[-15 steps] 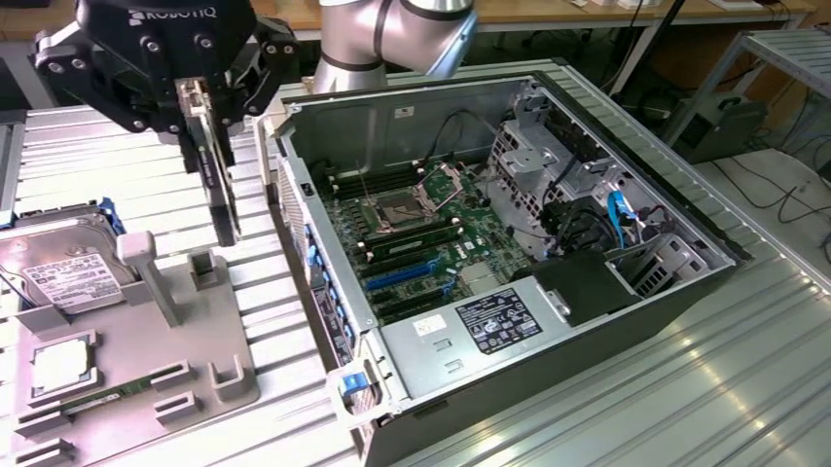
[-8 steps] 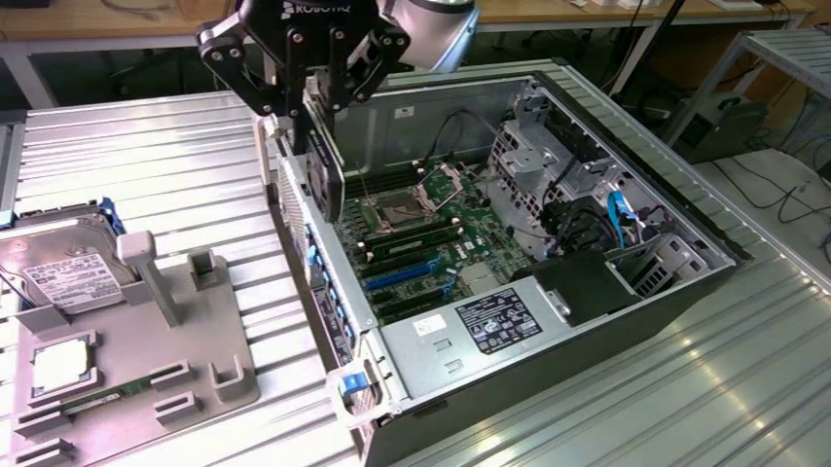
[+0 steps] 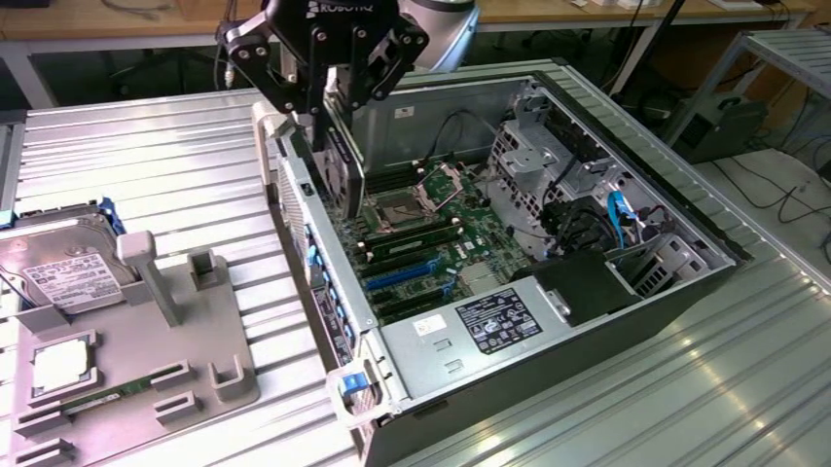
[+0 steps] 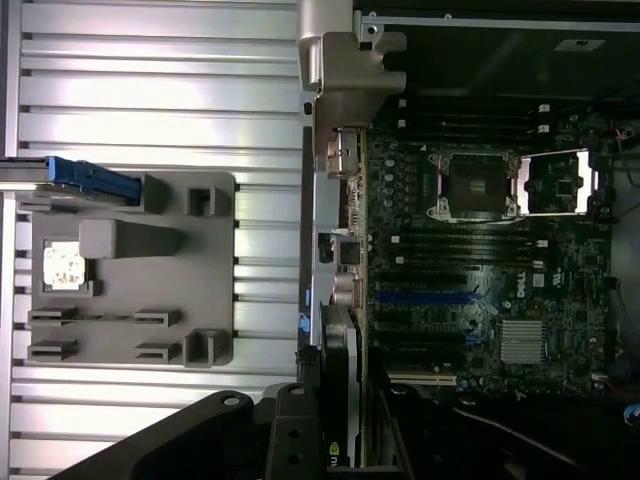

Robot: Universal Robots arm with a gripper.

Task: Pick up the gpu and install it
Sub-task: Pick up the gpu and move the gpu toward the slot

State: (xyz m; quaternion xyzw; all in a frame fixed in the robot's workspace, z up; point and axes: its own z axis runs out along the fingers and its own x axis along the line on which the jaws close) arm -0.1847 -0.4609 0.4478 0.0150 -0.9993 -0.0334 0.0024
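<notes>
Where the arm [image 3: 435,24] hangs over the far side of the scene, the jaws are narrowed onto the gpu [image 3: 341,146], clamping its upper end.

Gpu: upright, seen edge-on, hanging in the open computer case [image 3: 675,209] just beside the case wall on the exterior view's left. Its lower end is over the motherboard [image 3: 442,238], next to the processor socket [image 3: 396,206]. Whether it touches the board cannot be told.

Blue slots [image 3: 405,275]: nearer along the board, apart from the card.

Grey holder [image 3: 169,360]: on the ribbed metal desk [image 3: 156,156], left of the case in the exterior view.

Hard drive [image 3: 65,268]: at the holder's far left corner.
</notes>
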